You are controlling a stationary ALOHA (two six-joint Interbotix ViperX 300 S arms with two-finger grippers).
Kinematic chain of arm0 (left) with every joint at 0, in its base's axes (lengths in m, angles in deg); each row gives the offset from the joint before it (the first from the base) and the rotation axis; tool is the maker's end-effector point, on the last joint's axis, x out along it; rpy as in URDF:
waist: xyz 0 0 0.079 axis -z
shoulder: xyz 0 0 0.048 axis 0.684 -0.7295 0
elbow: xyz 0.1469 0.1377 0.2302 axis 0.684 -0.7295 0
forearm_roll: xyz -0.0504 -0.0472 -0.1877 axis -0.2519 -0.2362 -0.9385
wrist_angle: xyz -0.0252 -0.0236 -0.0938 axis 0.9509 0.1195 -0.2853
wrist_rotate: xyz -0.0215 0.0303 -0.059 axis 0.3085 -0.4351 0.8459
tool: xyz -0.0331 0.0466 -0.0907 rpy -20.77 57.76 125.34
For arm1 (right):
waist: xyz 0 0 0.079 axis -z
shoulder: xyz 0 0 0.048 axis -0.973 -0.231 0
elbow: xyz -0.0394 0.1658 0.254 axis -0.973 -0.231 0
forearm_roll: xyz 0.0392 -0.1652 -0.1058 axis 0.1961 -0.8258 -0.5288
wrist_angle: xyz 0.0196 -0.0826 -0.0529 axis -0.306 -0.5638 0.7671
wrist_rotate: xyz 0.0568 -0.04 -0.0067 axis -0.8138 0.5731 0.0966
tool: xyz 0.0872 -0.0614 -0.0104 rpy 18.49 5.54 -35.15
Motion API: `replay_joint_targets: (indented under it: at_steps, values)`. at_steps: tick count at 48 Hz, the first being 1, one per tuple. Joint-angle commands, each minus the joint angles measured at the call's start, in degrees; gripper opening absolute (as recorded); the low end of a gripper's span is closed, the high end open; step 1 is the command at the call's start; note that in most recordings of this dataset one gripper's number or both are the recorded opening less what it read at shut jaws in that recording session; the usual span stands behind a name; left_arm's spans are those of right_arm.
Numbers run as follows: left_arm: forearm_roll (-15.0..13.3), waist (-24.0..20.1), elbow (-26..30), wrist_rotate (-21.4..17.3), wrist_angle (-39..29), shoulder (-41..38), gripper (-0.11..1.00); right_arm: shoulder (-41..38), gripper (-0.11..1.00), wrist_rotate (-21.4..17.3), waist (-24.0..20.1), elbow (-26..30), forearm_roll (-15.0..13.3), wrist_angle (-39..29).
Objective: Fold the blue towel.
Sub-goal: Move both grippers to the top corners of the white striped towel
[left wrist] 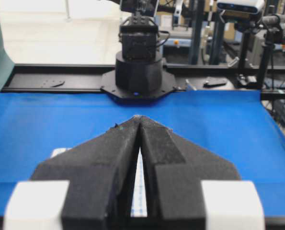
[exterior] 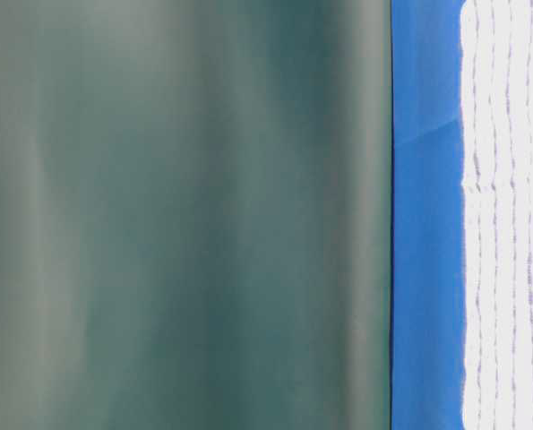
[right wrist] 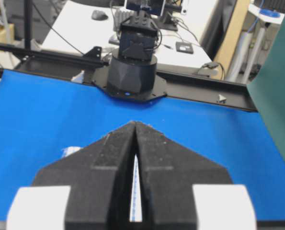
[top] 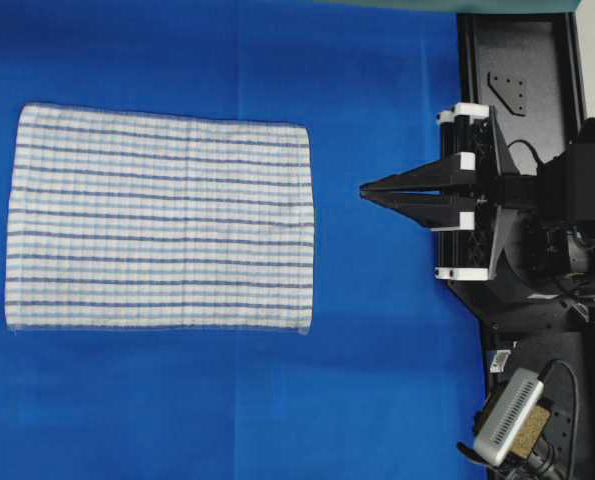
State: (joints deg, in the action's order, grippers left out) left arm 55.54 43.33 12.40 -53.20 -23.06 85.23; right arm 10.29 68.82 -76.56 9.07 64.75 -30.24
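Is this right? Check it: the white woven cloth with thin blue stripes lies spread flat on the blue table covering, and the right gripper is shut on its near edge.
Not quite. The white woven cloth with thin blue stripes does lie spread flat on the blue table covering, but the right gripper is shut on nothing: the overhead exterior view shows its closed tips stopping short of the cloth's edge, with bare covering between them.

We count one towel [top: 160,218], one blue surface [top: 377,350], and two claws, left [left wrist: 139,120] and right [top: 367,190].
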Motion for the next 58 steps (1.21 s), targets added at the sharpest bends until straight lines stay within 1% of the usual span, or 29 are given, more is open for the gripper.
replay_joint_targets:
  at_steps: [1,5,11,20,26,28,30,32,36,40,41,43,45,47,51,58]
  values:
    - [-1.58,-0.09,1.58,-0.26,0.97,-0.62,0.00,-1.05,0.11,-0.26,0.70,1.85,0.18,0.09]
    - [-1.67,-0.88,1.58,-0.53,1.41,-0.88,0.00,-2.11,0.11,-0.44,2.99,2.55,0.79,-1.41]
    - [-1.58,-3.87,1.23,-0.62,1.05,-2.46,0.00,-4.83,0.11,-0.88,8.00,3.34,2.29,-3.78]
    - [-1.58,-9.40,0.97,-0.53,0.88,-8.17,0.00,-10.11,0.12,-0.97,12.92,3.08,3.60,-4.48]
    - [-1.67,-13.18,0.97,-0.44,0.97,-12.04,0.01,-14.33,0.12,-0.97,16.26,3.34,5.01,-4.75]
    - [-1.67,-14.41,0.97,-0.44,0.97,-13.45,0.01,-15.64,0.14,-0.97,17.23,3.34,5.36,-5.10]
    - [-1.67,-15.91,0.97,-0.44,1.23,-15.21,0.01,-17.14,0.20,-0.97,18.28,3.52,5.62,-5.54]
    - [-1.76,-16.96,0.97,-0.35,1.32,-16.61,0.06,-18.63,0.29,-0.97,19.25,3.69,5.80,-5.98]
    - [-1.85,-19.25,1.05,-0.35,1.41,-19.69,0.21,-22.32,0.52,-0.97,21.18,3.78,6.33,-6.15]
    - [-1.93,-21.62,1.14,-0.35,1.76,-23.03,0.45,-25.75,0.76,-0.88,23.12,3.78,6.50,-5.98]
    - [-1.93,-22.15,1.14,-0.35,1.85,-23.91,0.52,-26.63,0.80,-0.88,23.55,3.78,6.50,-5.89]
    - [-1.93,-23.55,1.23,-0.35,2.64,-26.28,0.64,-28.48,0.82,-0.97,24.52,3.69,6.50,-5.45]
    - [-1.93,-24.79,1.23,-0.35,3.52,-28.21,0.74,-30.32,0.80,-0.88,25.40,3.60,6.50,-4.66]
    - [-1.93,-25.75,1.14,-0.35,4.66,-30.32,0.79,-32.17,0.78,-0.88,26.10,3.43,6.50,-3.96]
    - [-1.93,-26.98,1.23,-0.44,7.03,-34.54,0.77,-36.30,0.75,-0.88,27.07,3.34,6.50,-1.85]
    - [-1.93,-27.60,2.11,-0.53,11.25,-42.01,0.75,-41.92,0.75,-0.88,27.51,3.60,6.42,1.23]
